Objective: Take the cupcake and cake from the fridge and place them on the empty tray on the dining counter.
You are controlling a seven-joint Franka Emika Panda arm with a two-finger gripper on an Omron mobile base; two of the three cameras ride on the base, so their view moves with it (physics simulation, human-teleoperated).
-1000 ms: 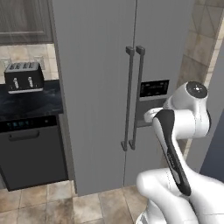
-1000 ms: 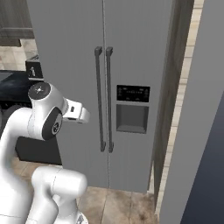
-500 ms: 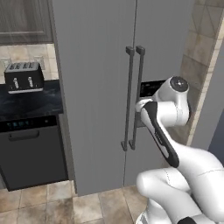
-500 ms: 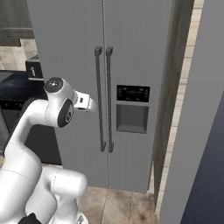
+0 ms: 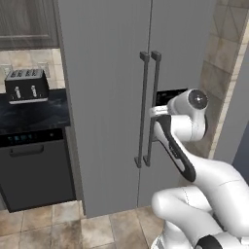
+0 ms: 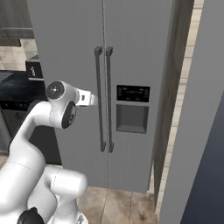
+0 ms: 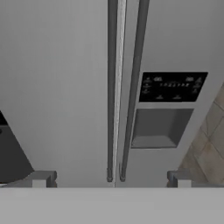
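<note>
The fridge (image 5: 107, 97) stands shut in front of me, tall and grey, with two dark vertical bar handles (image 5: 148, 107) at the seam of its doors. My gripper (image 7: 110, 179) is open, its fingertips (image 7: 41, 178) spread wide, and it points at the two handles (image 7: 112, 87) from a short distance without touching them. From the right base view, the gripper (image 6: 91, 99) hovers just left of the left handle (image 6: 98, 100). The cupcake and the cake are hidden behind the closed doors. The tray and the dining counter are out of view.
A dark dispenser panel (image 6: 132, 111) sits in the right door. Left of the fridge, a toaster (image 5: 26, 85) stands on a black worktop (image 5: 34, 114) above a dark appliance front (image 5: 34, 168). A tiled wall (image 5: 219, 73) and a grey panel (image 6: 194, 131) close off the right.
The arm has stretched forward and carried the hand closer to the fridge handles. The fingers have stayed open. The fridge doors have not moved.
</note>
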